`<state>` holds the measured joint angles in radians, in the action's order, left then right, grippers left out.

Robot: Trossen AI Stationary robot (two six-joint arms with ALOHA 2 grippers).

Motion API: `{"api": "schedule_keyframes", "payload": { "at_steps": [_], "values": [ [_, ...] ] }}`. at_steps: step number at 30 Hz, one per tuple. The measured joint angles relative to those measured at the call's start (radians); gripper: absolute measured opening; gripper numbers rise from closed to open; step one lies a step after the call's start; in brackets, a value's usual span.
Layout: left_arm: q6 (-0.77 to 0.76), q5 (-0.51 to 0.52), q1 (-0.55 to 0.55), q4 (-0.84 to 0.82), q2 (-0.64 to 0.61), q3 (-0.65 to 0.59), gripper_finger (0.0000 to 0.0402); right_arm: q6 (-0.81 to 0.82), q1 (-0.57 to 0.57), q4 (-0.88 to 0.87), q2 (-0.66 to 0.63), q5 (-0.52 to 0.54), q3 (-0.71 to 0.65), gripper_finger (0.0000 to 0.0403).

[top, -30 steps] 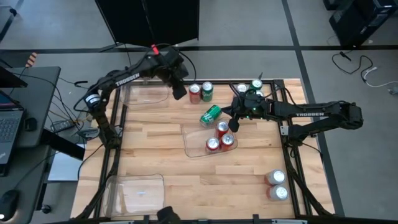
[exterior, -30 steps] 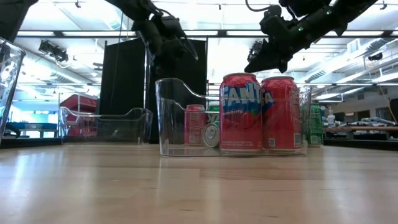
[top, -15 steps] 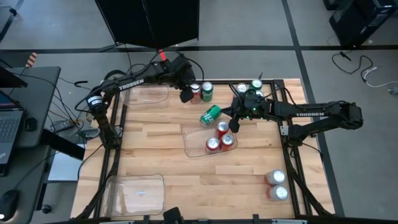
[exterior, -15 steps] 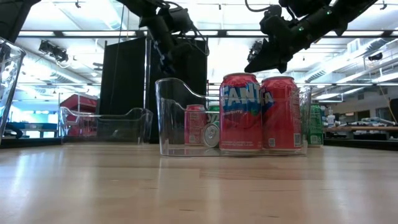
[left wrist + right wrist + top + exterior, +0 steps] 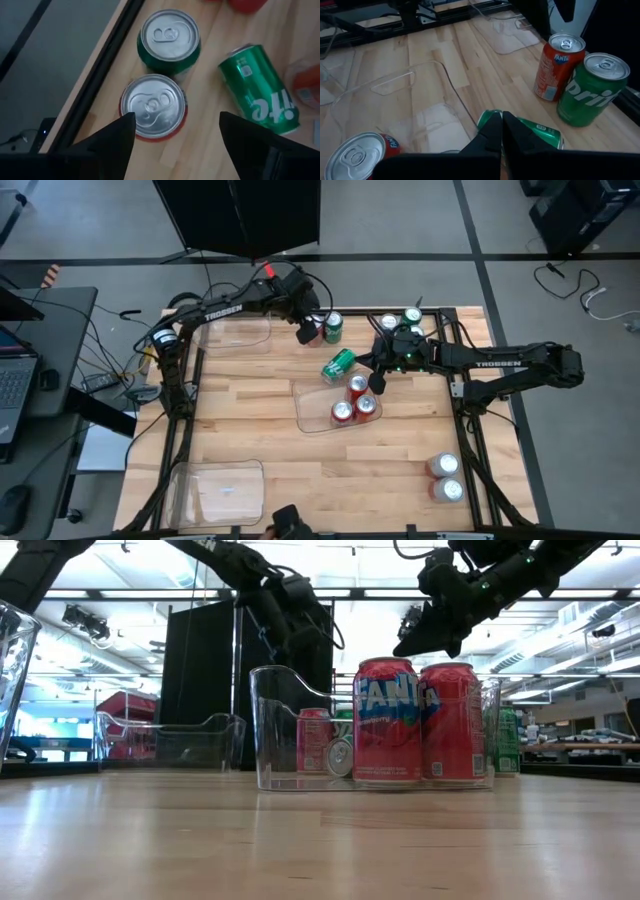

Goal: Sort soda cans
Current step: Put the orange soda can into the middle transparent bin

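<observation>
A red Fanta can [image 5: 154,106] stands upright beside a green can [image 5: 169,37] at the table's upper-centre edge, directly under the left gripper [image 5: 175,131], whose spread, empty fingers look poised to straddle it, while the right gripper [image 5: 376,381], pinched shut on nothing, hovers over the middle tray [image 5: 310,405].

Three cans [image 5: 354,400] stand inside the middle tray [image 5: 310,408] on the tabletop [image 5: 260,445]. A tipped can [image 5: 338,365] lies just behind that tray. Farther back, two upright cans [image 5: 333,326] stand side by side under the left end effector [image 5: 306,332]. Two more cans [image 5: 444,477] stand together near the front right corner.
</observation>
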<state>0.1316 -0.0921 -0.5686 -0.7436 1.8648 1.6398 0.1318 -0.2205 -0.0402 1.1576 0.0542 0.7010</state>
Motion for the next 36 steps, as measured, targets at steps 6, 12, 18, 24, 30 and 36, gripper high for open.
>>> {"api": "schedule_keyframes", "payload": {
  "at_steps": [6, 12, 18, 24, 30, 36],
  "values": [
    [0.014, 0.013, -0.029, -0.001, 0.015, 0.000, 0.0290, -0.003, 0.003, 0.000, 0.000, -0.002, 0.000, 0.0005],
    [0.014, -0.017, -0.047, 0.006, 0.036, 0.000, 0.0290, -0.009, 0.003, 0.002, 0.000, -0.002, 0.000, 0.0006],
    [0.014, -0.060, -0.054, 0.023, 0.050, 0.001, 0.0290, -0.011, 0.003, 0.002, 0.000, -0.002, 0.000, 0.0012],
    [0.014, -0.070, -0.058, 0.029, 0.070, -0.002, 0.0290, -0.011, 0.003, 0.002, 0.001, -0.002, 0.000, 0.0013],
    [0.014, -0.077, -0.060, 0.054, 0.098, -0.002, 0.0290, -0.012, 0.003, 0.002, 0.001, -0.002, 0.000, 0.0017],
    [0.030, -0.078, -0.060, 0.082, 0.109, 0.000, 0.0290, -0.016, 0.003, 0.002, 0.001, -0.002, 0.000, 0.0018]
  ]
}}
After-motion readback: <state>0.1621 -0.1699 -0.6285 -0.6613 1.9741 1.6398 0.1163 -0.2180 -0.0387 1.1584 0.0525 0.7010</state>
